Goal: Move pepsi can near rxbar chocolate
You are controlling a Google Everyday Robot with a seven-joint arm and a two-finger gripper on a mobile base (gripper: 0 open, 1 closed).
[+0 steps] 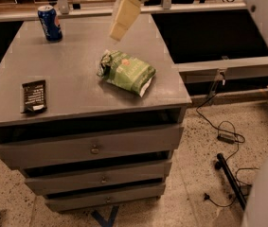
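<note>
The pepsi can [49,23], blue with a silver top, stands upright at the far left corner of the grey cabinet top [72,74]. The rxbar chocolate [34,96], a flat dark wrapper with white lettering, lies near the front left edge. My gripper [119,28], cream-coloured, hangs above the far middle of the top. It is to the right of the can, apart from it, and holds nothing that I can see.
A green snack bag [127,72] lies mid-right on the top, just below the gripper. The cabinet has several drawers [93,148]. Black cables [221,131] and a dark stand leg [230,178] lie on the floor to the right. Shelving runs behind.
</note>
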